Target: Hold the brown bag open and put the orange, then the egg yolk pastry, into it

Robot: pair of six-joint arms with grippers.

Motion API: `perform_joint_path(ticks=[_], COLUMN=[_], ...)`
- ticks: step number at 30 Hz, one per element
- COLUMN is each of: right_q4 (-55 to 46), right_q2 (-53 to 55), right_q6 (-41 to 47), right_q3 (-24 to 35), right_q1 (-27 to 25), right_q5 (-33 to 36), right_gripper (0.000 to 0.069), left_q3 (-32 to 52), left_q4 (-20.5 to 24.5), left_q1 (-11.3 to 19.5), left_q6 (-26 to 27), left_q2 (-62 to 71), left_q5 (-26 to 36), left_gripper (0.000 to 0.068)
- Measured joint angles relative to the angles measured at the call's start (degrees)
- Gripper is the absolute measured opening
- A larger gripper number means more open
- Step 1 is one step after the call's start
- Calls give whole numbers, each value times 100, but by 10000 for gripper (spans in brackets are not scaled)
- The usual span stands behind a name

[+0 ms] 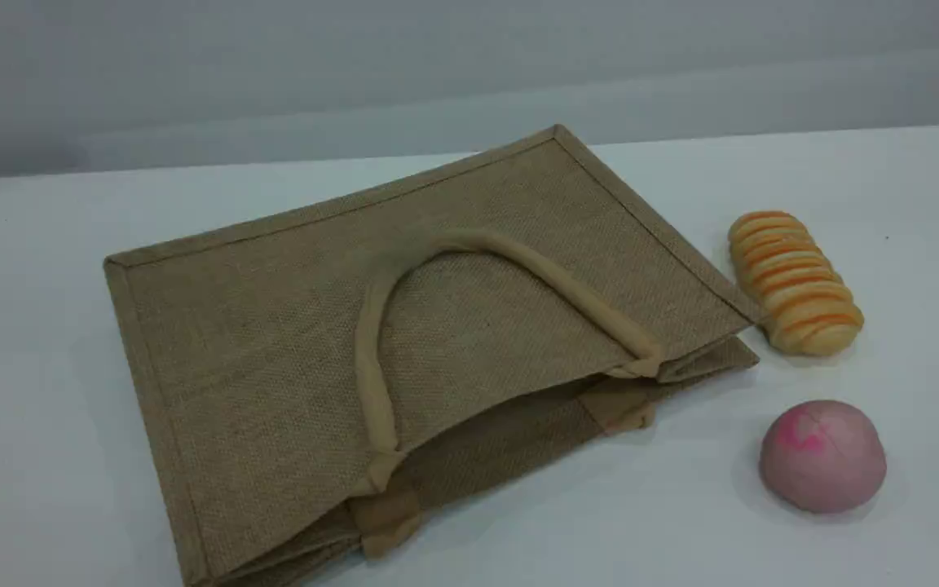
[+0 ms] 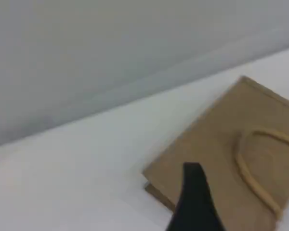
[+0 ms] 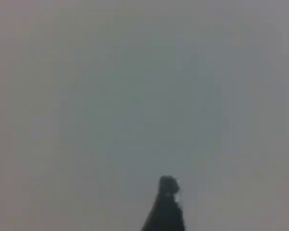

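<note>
1 brown bag (image 1: 274, 326) lying flat, corner cropped, right pincer (image 3: 166, 202) blurred

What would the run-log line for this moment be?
brown bag: flat on table, unheld | orange: not visible | pastry: on table, right of bag | left gripper: open, empty

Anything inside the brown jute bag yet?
The flat tan woven jute bag gapes slightly at its mouth, showing only shadowed inner fabric. Deeper inside is covered by the top panel, so contents cannot be ruled out.

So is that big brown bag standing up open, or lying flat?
Lying flat on its side. The brown bag rests on the table, its mouth only slightly parted, one handle draped across the top.
</note>
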Motion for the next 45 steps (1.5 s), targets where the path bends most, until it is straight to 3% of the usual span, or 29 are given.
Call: perform_joint_path(ticks=[6,12,18,45], right_q4=[-8,-15,-15,-15], right_q2=[10,12,12,11], right_q6=[0,0,0,0], right_q3=[0,4,4,4], right_q1=[312,322,322,322], right_q5=[-104,-97,-104,-217], right_gripper=[573,573,573,573], left_q3=[1630,3185,4225,4534], left_q4=[-530,-525,-535,-542], left_q1=[0,0,0,0], left_q6=[-42,-77,-103,-124], left_q2=[-1722,-3226,-3420,-3420], left_q5=[-2,-156,-705,-811], left_gripper=[463,463,463,463])
